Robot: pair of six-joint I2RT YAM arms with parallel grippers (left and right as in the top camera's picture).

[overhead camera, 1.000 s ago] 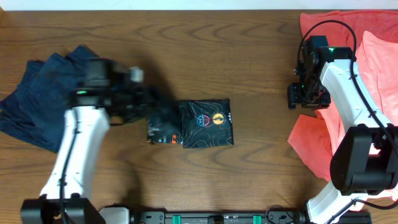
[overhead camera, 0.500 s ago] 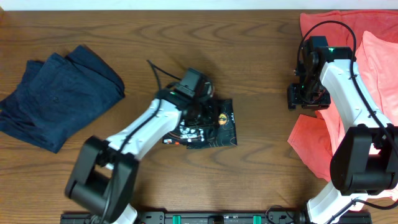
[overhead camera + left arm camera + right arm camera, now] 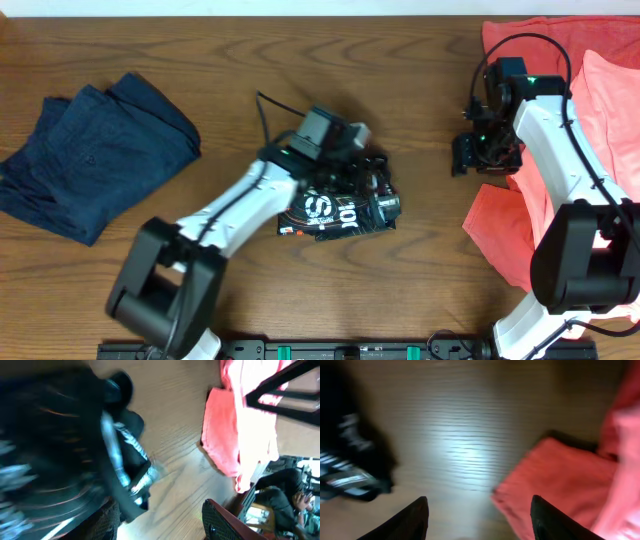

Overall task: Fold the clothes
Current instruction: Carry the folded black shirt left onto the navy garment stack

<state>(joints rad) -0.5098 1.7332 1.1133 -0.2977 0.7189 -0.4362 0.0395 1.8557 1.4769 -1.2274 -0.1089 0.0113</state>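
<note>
The black jersey (image 3: pixel 335 207) lies in a rumpled bundle at the table's middle, white lettering up. My left gripper (image 3: pixel 362 178) hangs over its right end. In the left wrist view the left gripper (image 3: pixel 165 525) is open, bare wood between its fingers, the blurred jersey (image 3: pixel 55 445) against the left finger. A navy garment (image 3: pixel 90 150) lies at the far left. Coral-pink shirts (image 3: pixel 610 90) are heaped at the right. My right gripper (image 3: pixel 462 158) hovers by their left edge; in its wrist view the right gripper (image 3: pixel 480 520) is open over wood, beside a coral shirt (image 3: pixel 555 475).
Wooden table (image 3: pixel 300 70) all round. The right arm (image 3: pixel 555 150) stretches over the coral heap. A dark frame and a room's clutter (image 3: pixel 280 495) show beyond the table's right side in the left wrist view.
My left arm swung from near the navy garment onto the jersey, and its gripper went from shut to open. The jersey bundle turned over and shifted right. The right gripper edged left.
</note>
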